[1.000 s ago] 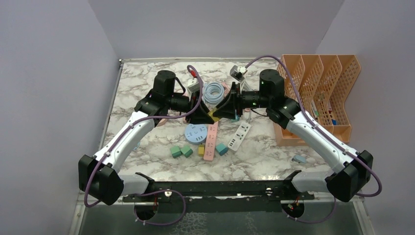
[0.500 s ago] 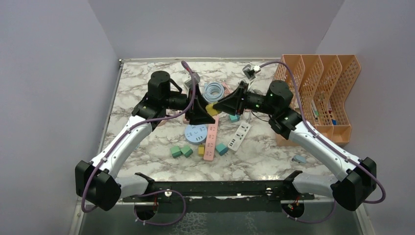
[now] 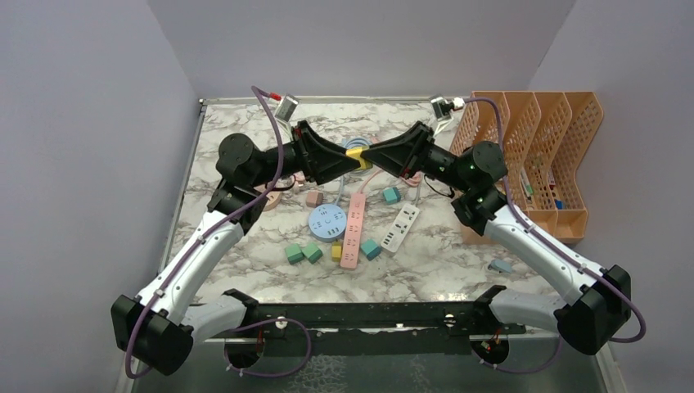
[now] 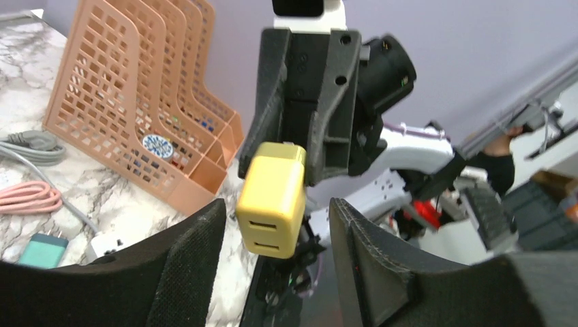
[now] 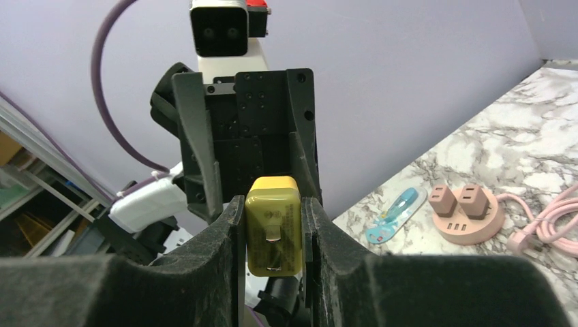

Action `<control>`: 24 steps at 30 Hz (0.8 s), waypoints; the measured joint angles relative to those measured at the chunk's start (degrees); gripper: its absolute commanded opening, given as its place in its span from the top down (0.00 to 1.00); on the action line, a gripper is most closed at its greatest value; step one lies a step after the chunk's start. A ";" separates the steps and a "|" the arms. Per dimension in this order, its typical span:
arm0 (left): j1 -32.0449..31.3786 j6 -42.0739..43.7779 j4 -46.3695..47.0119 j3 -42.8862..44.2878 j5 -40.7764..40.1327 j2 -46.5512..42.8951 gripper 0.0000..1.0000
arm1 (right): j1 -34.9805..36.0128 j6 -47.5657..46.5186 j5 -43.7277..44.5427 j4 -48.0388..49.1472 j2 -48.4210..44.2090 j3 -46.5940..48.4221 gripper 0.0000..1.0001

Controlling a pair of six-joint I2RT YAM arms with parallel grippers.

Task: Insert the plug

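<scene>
from above, the yellow plug (image 3: 354,155) is mostly hidden where both hands meet in the air over the marble bench (image 3: 434,254). up close we see a smooth, rounded block with two slots on one face. the right hand (image 5: 272,204) is clamped on its sides; the left hand (image 4: 276,204) is spread apart around it, gaps either side.

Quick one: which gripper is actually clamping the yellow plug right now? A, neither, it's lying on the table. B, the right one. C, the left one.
B: in the right wrist view the right gripper is pressed against both sides of the yellow plug, while in the left wrist view the left gripper stands open around it, with a gap on each side.
</scene>
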 measured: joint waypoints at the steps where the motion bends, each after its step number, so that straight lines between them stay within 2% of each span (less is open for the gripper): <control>1: 0.00 -2.38 1.44 -0.31 -1.75 -0.04 0.47 | 0.00 0.63 -0.02 0.63 0.15 0.00 0.98; 6: 0.00 -9.25 5.07 -2.45 -5.84 -0.17 0.56 | 0.00 3.17 0.04 2.36 0.70 0.00 0.98; 13: 0.00 -13.09 7.45 -3.30 -6.62 -0.17 0.52 | 0.00 5.40 0.42 5.25 2.27 0.00 0.97; 16: -0.02 -13.84 8.04 -3.34 -6.36 -0.15 0.55 | 0.00 6.01 0.42 6.47 3.06 0.00 0.97; 19: -0.02 -14.38 8.68 -3.87 -6.16 -0.13 0.65 | 0.00 6.62 0.46 7.61 3.63 -0.02 0.96; 22: -0.02 -14.71 9.07 -4.63 -6.14 -0.13 0.87 | 0.00 7.15 0.63 8.46 3.76 -0.24 0.96; 24: -0.02 -14.29 9.51 -4.81 -6.08 -0.13 1.00 | 0.00 8.04 0.87 8.83 3.78 -0.68 0.89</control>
